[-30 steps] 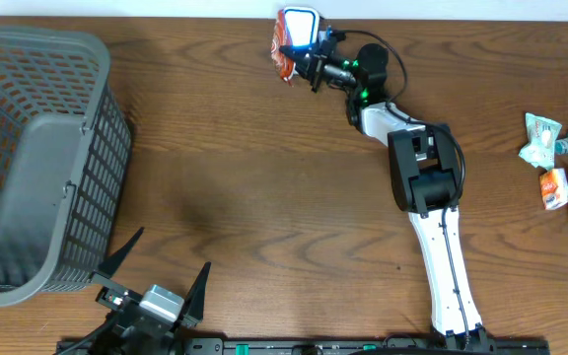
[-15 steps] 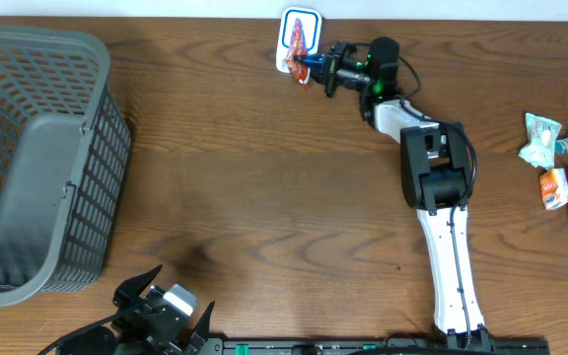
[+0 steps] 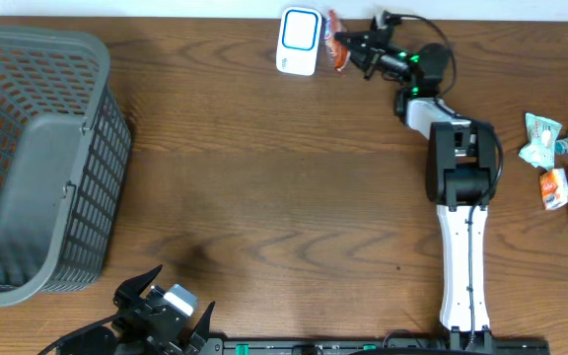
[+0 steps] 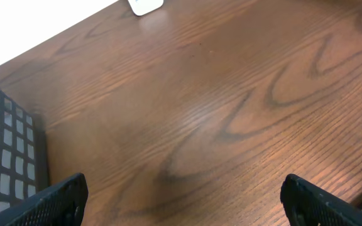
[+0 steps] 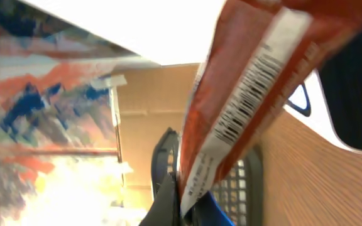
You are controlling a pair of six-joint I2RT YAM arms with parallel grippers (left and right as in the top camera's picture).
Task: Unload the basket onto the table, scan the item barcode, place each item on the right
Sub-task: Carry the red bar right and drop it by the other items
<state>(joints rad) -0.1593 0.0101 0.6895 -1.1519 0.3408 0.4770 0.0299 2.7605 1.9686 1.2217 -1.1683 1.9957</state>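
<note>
Orange packet (image 3: 337,27) swung right off scanner (image 3: 298,28), just beside it, pinched by right tool (image 3: 351,39), left tool (image 4: 184,201) spread

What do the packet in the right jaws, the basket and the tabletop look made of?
The packet looks like thin glossy plastic film: it is creased and has a printed barcode. The basket looks like matte grey moulded plastic, judging by its even lattice walls. The tabletop is brown wood or wood-look laminate with visible grain; I cannot tell which.
</note>
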